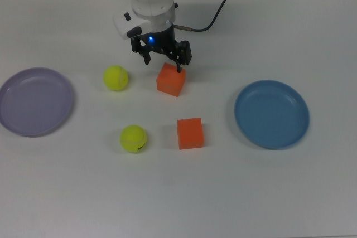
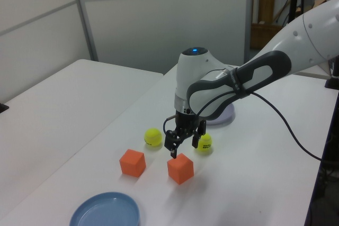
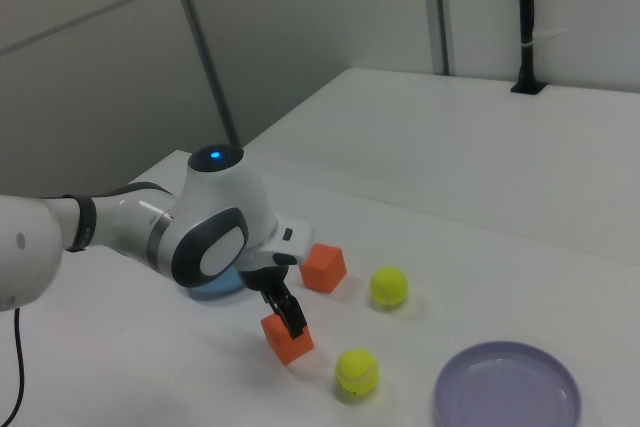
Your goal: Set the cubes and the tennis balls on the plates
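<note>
While poised with fingers spread, gripping nothing, claw just above matte solid orange cube resting on white counter. Risk: a descending fingertip landing atop the cube's edge, nudging it askew.
</note>
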Motion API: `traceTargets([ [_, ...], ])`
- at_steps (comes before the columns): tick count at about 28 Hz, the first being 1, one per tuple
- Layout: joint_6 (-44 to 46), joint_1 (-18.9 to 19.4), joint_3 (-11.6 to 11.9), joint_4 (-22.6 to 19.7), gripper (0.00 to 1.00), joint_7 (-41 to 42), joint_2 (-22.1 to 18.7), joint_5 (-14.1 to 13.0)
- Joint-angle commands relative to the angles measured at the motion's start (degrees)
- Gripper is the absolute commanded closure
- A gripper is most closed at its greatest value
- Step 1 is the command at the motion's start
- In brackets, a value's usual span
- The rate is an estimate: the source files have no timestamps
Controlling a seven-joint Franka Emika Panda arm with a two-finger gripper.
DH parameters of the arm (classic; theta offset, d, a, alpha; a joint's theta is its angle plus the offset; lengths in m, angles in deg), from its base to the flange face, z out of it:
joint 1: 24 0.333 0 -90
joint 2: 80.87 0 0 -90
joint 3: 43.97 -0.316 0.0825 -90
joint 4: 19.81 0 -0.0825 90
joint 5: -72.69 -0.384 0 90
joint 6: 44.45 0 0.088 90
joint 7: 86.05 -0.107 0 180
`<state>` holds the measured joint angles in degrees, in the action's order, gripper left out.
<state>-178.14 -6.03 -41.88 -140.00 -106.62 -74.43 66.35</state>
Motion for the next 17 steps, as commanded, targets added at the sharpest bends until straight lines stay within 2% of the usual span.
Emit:
traceTargets([
  [1, 0.45, 0.05, -0.51, -0.31, 0.02, 0.36, 1.03, -1.13],
  [9, -1.57, 0.14, -1.57, 0.22, 0.02, 0.36, 5.07, -1.04],
  [17, -2.89, 0.23, -1.83, 0.30, 0.02, 0.45, 6.04, -1.04],
])
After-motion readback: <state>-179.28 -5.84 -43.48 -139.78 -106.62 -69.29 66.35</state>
